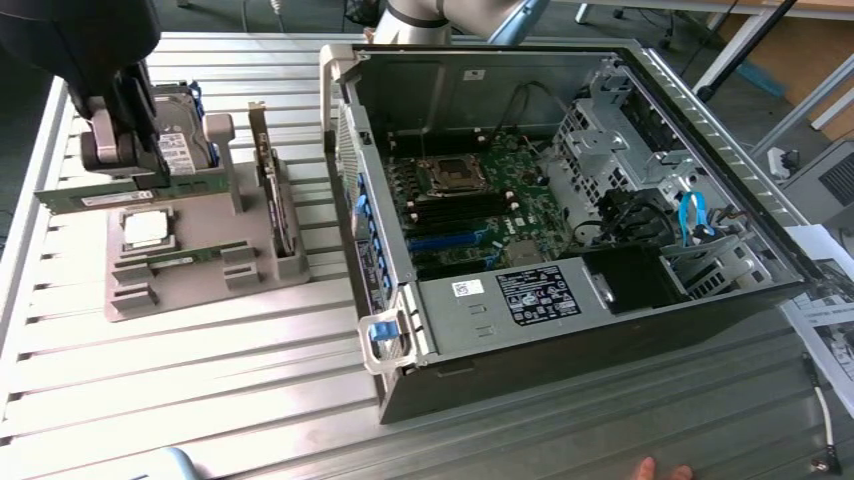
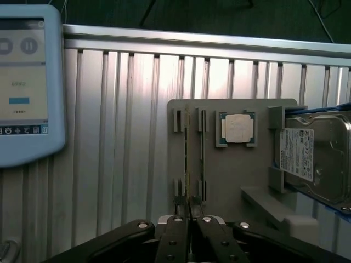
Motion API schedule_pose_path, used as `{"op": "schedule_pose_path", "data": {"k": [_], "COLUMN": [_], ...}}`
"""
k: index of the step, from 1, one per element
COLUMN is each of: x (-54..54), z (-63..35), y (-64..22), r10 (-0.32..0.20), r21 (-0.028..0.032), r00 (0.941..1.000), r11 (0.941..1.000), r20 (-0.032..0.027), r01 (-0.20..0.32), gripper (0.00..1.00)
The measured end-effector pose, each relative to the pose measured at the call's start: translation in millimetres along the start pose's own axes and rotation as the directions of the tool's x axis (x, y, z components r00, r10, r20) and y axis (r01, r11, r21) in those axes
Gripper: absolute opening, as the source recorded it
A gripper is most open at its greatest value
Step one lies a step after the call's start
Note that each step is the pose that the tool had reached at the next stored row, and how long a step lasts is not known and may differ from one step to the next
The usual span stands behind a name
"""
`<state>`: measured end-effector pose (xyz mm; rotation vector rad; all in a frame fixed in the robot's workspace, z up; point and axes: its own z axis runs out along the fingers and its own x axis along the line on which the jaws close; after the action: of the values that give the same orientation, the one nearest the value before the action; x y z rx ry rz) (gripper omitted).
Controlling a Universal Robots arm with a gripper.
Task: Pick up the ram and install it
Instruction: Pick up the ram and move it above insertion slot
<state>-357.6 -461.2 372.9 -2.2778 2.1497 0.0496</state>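
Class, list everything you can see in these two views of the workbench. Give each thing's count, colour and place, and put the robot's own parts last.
ram: 1, green, lifted above the holder, clamped in the gripper
second memory strip: 1, green, in a holder slot
holder: 1, grey, on the table, exterior view's left
processor chip: 1, silver, seated in the holder
hard drive: 1, silver, in the holder
expansion card: 1, dark, upright on the holder's case side
computer case: 1, black and grey, open, exterior view's centre
table: 1, silver, slatted
pendant: 1, light blue, apart from the holder
person's fingertips: exterior view's bottom edge
gripper: 1, black, shut on the ram
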Motion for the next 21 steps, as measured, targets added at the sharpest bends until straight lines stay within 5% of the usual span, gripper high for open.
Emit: {"op": "schedule_pose_path", "data": {"k": [10, 21], "x": [-0.4, -0.5], "z": [-15.3, -17.4], "y": [0.1, 0.1], "r10": [0.000, 0.000], "r21": [0.0000, -0.0003], "r00": [1.0000, 1.0000], "r11": [1.0000, 1.0000], "r20": [0.0000, -0.0003], "r01": [0.000, 0.000], "gripper": [0.12, 0.12]}}
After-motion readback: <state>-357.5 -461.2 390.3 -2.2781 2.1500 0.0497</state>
